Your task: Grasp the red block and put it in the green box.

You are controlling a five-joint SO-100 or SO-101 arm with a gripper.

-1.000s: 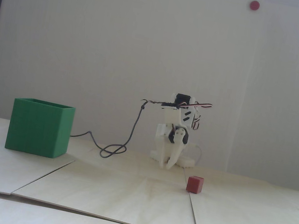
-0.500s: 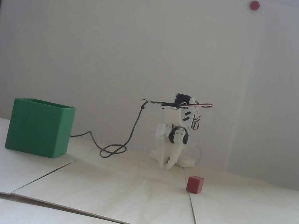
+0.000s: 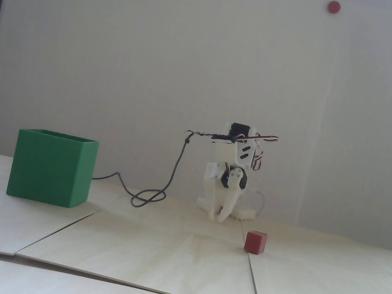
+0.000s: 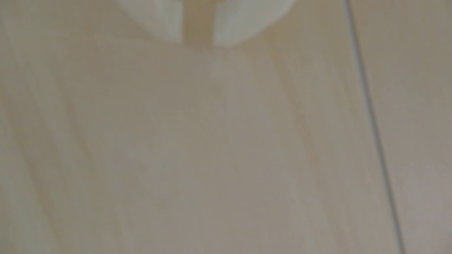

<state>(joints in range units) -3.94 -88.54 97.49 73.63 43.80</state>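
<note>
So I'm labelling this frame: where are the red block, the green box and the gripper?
red block (image 3: 255, 242): fixed view, front face.
green box (image 3: 46, 168): fixed view, front wall.
gripper (image 3: 218, 216): fixed view, between the fingertips, near the table.

Close, blurred wrist view looking down on a pale wooden tabletop (image 4: 195, 146) with faint lengthwise grain. The gripper (image 4: 197, 41) enters from the top edge: two white fingertips (image 4: 161, 22), rounded at their outer corners, point downward in the picture. A narrow gap separates them, and the wood shows through it; nothing lies between the tips. A thin dark seam (image 4: 371, 122) between two boards runs from the top edge to the bottom edge on the right side of the picture, slanting slightly rightward as it descends. The tips lie well to the left of this seam, over the wider board.
</note>
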